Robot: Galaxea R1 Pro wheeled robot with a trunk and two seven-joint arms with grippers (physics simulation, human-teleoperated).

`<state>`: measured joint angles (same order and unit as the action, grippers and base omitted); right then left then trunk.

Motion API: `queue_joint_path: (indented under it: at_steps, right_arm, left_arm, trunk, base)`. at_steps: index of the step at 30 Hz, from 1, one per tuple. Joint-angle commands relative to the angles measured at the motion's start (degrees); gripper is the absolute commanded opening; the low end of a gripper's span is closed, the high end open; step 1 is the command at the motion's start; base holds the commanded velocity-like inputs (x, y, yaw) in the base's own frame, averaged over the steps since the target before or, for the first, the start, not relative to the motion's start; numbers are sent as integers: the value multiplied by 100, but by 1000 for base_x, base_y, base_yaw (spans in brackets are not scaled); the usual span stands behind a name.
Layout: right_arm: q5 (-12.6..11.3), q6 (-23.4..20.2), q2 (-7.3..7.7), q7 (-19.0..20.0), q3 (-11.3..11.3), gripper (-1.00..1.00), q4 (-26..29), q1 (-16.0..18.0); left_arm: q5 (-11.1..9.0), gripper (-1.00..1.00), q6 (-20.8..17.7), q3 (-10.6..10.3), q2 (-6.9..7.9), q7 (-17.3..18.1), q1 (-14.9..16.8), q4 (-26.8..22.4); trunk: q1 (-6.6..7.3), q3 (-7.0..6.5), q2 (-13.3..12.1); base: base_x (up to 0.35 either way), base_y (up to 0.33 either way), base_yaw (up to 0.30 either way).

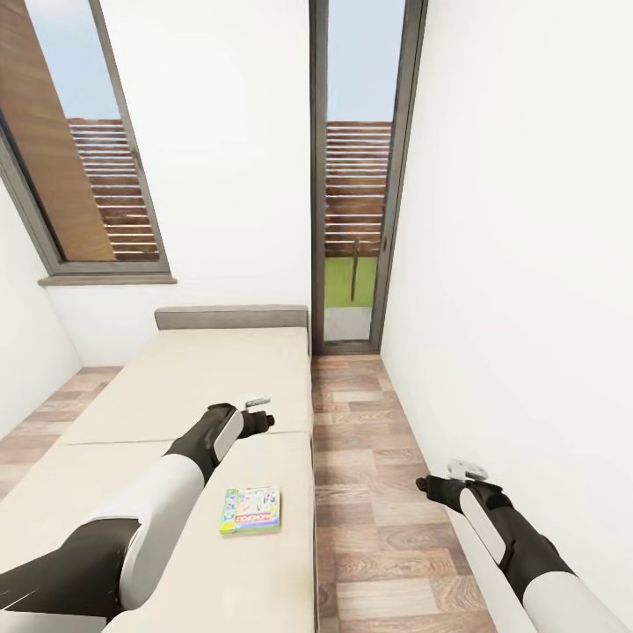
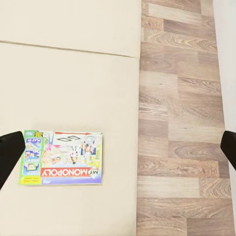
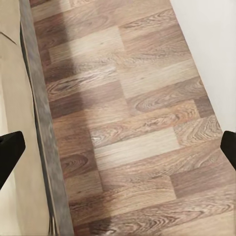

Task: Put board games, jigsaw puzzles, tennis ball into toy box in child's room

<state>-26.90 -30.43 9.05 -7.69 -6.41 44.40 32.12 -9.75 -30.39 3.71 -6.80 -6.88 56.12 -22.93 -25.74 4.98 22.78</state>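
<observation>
We've got our left pincer [image 2: 118, 152] spread wide above the bed [image 1: 176, 396], lining up on the board game [image 1: 251, 510]. Right pincer [image 3: 118, 147] is spread too, idling over the floor [image 1: 387, 527].

White walls [image 1: 510, 264] enclose a narrow room; wood-plank floor [image 1: 378, 492] in mixed brown tones runs between the right wall and a low bed [image 1: 176, 396] with beige mattress and grey headboard [image 1: 231, 316]; a slanted grey-framed window [image 1: 79, 158] sits at left; a tall narrow glass door [image 1: 356, 176] beyond shows slatted wooden fencing, grass and blue sky; daylight is even and soft.
</observation>
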Motion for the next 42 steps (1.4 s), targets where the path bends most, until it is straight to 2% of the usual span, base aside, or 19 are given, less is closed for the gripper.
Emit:
queue_joint_path:
  at_steps: [1, 13, 25, 42]
  right_arm:
    - [-61, -15, 9, -52, -39, 100, 9, 5]
    - [-53, -11, 9, -44, -62, 100, 15, 5]
    - [-71, -40, 9, 247, -46, 100, 108, 5]
    - [-70, -50, 9, 264, -52, 100, 201, 5]
  left_arm:
    - [-61, 100, -29, 32, -6, -41, 4, -10]
    - [-62, 100, -29, 33, -6, -36, 4, -10]
    - [-39, 100, -37, 34, 10, -43, 4, -10]
    - [-26, 100, 75, 7, 3, -258, 7, -10]
  trunk:
    - [-4, 14, 13]
    - [-4, 14, 13]
    - [-4, 19, 13]
    - [-4, 164, 13]
  base:
    - [3, 0, 0]
    - [0, 0, 0]
    - [0, 0, 0]
    - [0, 0, 0]
